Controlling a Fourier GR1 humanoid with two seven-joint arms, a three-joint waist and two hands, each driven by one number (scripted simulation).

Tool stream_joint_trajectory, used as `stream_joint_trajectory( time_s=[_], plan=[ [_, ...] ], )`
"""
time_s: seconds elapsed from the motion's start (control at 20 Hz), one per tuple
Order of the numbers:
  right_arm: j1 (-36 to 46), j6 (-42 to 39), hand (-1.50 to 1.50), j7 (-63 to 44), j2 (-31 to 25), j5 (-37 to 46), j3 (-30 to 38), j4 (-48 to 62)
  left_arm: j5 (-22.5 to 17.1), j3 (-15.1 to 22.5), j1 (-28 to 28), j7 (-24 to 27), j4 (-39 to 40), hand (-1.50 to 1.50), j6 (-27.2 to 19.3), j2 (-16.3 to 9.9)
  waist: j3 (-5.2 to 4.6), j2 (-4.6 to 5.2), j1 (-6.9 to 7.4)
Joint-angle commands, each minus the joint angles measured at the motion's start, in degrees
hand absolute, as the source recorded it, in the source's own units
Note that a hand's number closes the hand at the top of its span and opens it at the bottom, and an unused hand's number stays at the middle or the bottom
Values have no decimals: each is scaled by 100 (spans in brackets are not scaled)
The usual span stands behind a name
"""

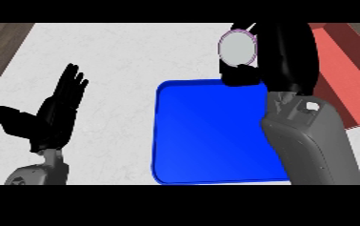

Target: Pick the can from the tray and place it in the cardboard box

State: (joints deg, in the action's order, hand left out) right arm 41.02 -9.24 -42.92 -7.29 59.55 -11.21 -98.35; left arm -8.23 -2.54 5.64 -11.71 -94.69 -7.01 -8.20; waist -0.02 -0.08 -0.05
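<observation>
R hand (281,53) is curled round the can (236,47), holding it up beyond the far edge of the blue tray (211,134), its pale round end facing the camera. Box (337,63) shows reddish at the far right, partly behind the R forearm. L hand (60,108) rests w/ fingers straight and up at the left, over the white counter (112,53).

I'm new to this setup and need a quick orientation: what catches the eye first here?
The bright blue tray at centre, bare where visible. Above its far right corner, the right hand holds the can aloft, beside the reddish box at right. The left hand rests open at left.
</observation>
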Motion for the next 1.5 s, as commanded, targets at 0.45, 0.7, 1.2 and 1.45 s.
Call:
stream_joint_trajectory(
  time_s=[0.45,0.7,1.2,1.45],
  plan=[
    [319,499,150,1121,-1146,-329,1760,1681,230,109,179,-197,-89,0,-139,105,3,19,47],
    [335,807,150,1733,-1809,-65,1992,2486,91,-60,130,-6,55,0,-9,77,2,26,50],
    [925,1490,150,3108,-2485,233,2179,5328,18,-50,70,-140,-216,0,130,35,5,59,184],
    [827,263,-150,2925,-2814,556,1893,6314,80,101,-1,-17,-111,0,213,96,3,104,285]
  ],
)
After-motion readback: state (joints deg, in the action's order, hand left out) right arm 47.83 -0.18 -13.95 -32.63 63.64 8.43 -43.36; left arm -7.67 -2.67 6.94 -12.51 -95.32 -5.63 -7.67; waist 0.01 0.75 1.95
